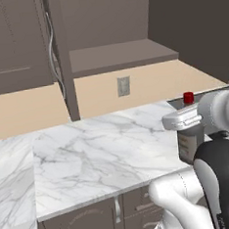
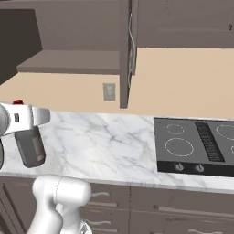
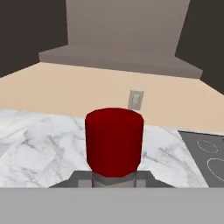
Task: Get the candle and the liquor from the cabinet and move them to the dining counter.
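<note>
My gripper [image 1: 189, 118] is shut on the neck of the liquor [image 1: 190, 145], a grey-brown bottle that hangs upright above the marble worktop's front edge. Its red cap [image 3: 113, 139] rises close in front of the hand camera. From the right side the gripper [image 2: 26, 117] and the liquor [image 2: 31, 147] sit at the far left. The cabinet [image 1: 122, 55] stands open above and behind, its lower shelf [image 2: 68, 62] bare and a door [image 1: 192, 26] swung out on each side. The candle and the dining counter are out of view.
A plain marble worktop [image 1: 90, 153] runs below the cabinet, with a black cooktop [image 2: 196, 146] to the right. A wall outlet [image 1: 124, 86] sits on the beige backsplash. Low brown cupboards [image 2: 160, 205] line the front. A closed cabinet door [image 1: 12, 42] hangs at the left.
</note>
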Controlling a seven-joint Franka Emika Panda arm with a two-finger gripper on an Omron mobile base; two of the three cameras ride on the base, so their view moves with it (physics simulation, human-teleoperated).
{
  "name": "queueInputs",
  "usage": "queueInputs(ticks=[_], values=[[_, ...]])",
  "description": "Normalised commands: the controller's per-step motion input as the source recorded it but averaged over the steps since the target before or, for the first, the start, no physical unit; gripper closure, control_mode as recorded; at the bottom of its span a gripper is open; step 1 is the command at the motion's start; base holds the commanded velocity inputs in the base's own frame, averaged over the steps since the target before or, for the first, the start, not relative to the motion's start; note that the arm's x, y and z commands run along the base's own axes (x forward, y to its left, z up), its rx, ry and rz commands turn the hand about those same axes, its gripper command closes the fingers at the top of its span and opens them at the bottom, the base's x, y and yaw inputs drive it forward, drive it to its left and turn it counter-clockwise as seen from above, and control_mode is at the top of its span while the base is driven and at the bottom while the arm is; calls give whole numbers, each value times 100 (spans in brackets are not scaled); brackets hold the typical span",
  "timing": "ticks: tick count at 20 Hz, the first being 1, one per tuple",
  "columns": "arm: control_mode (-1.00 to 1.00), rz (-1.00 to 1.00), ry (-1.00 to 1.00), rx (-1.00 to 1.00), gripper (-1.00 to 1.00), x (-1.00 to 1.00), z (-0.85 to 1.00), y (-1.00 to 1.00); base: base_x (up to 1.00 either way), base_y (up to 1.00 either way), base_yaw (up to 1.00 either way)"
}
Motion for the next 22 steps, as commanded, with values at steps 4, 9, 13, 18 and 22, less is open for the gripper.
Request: queueInputs(ticks=[4,9,13,18,22], values=[[100,0,0,0,100,0,0,0,-82,0,0],[100,0,0,0,100,0,0,0,-73,-16,-2],[100,0,0,0,100,0,0,0,-66,-55,-6],[100,0,0,0,100,0,0,0,-60,-56,-18],[100,0,0,0,100,0,0,0,-43,-48,-31]])
